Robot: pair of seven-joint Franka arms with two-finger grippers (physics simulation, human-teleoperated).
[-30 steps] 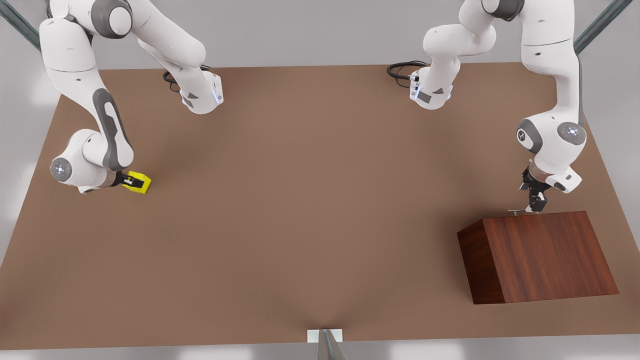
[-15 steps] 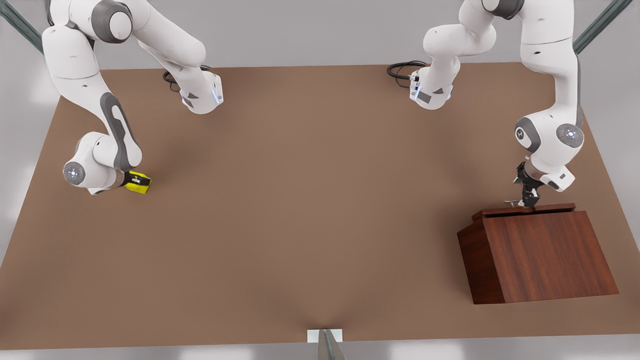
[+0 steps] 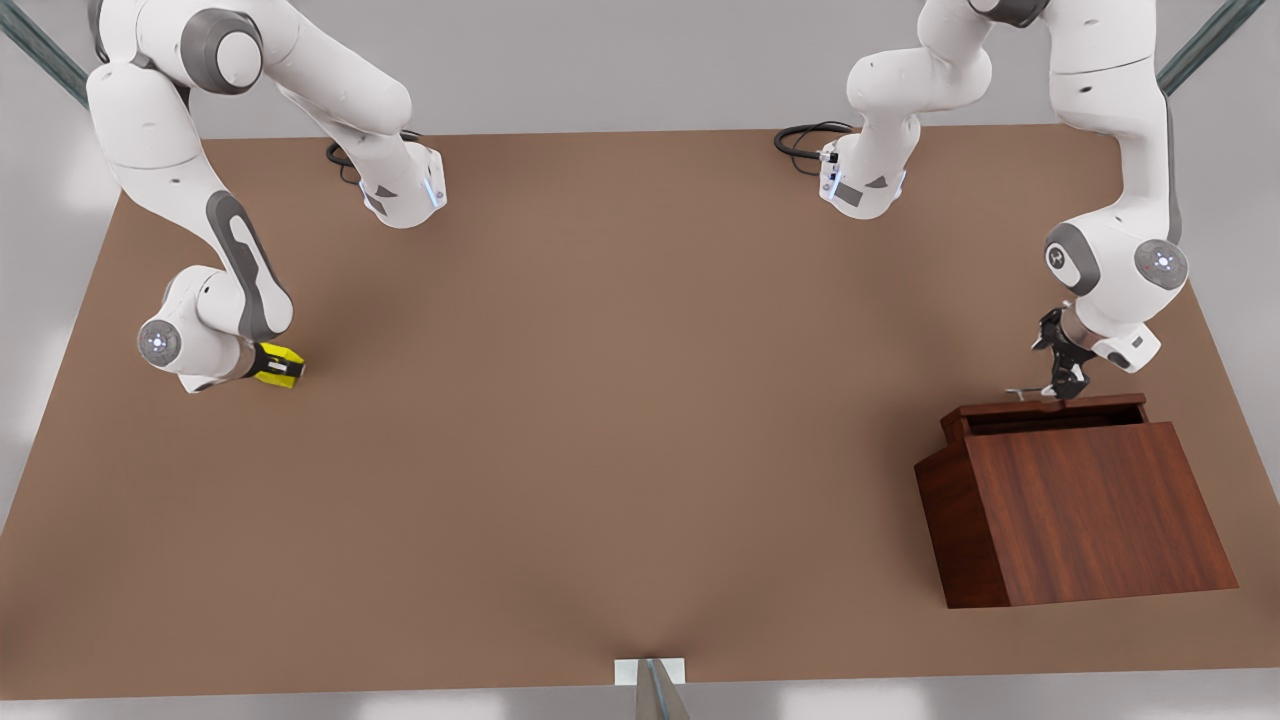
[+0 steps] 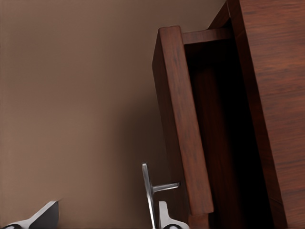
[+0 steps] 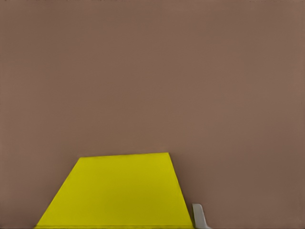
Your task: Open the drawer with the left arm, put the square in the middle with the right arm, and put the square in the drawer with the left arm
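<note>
The yellow square [image 3: 281, 367] sits low over the table at the front view's left, and my right gripper [image 3: 272, 366] is shut on it. In the right wrist view the square [image 5: 119, 191] lies close under the camera with one fingertip [image 5: 200, 217] beside it. At the front view's right the drawer [image 3: 1050, 408] stands partly pulled out of the wood-grain box [image 3: 1090, 510]. My left gripper [image 3: 1063, 385] is at its silver handle [image 3: 1025, 393]. The left wrist view shows the drawer [image 4: 181, 119], with the handle [image 4: 148, 191] between the spread fingers of my left gripper [image 4: 105, 222], against one fingertip [image 4: 164, 217].
The brown tabletop [image 3: 620, 400] stretches wide between the two arms. Both arm bases [image 3: 400, 190] stand at the far edge with black cables [image 3: 800, 140]. A small white bracket [image 3: 650, 672] sits at the near edge.
The drawer has slid out of the box toward the far edge, my left gripper moving back with its handle. My right wrist has shifted slightly toward the front view's right with the square.
</note>
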